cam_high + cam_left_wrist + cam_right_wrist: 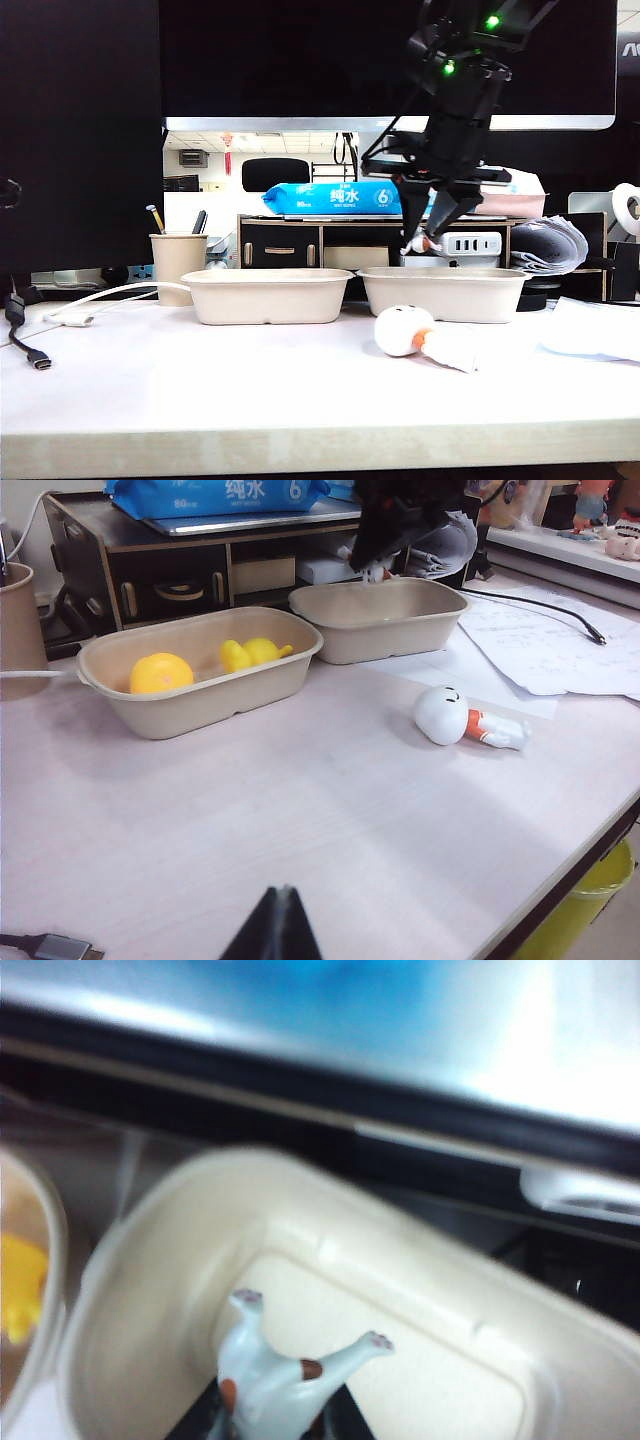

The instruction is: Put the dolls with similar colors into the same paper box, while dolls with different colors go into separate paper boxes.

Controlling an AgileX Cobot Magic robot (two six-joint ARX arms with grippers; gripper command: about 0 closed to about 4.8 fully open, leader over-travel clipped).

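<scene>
My right gripper hangs over the right paper box, shut on a tiny white doll with brown spots. That doll dangles above the box's bare inside. The left paper box holds two yellow dolls, a round one and a duck-like one. A white round-headed doll with orange below its head lies on the table in front of the right box. My left gripper stays shut and holds nothing, low over the near table, well short of the boxes.
A beige pen cup stands left of the boxes, with cables trailing over the table's left side. Behind the boxes is a black desk organiser with a blue wipes pack on top. Papers lie at the right.
</scene>
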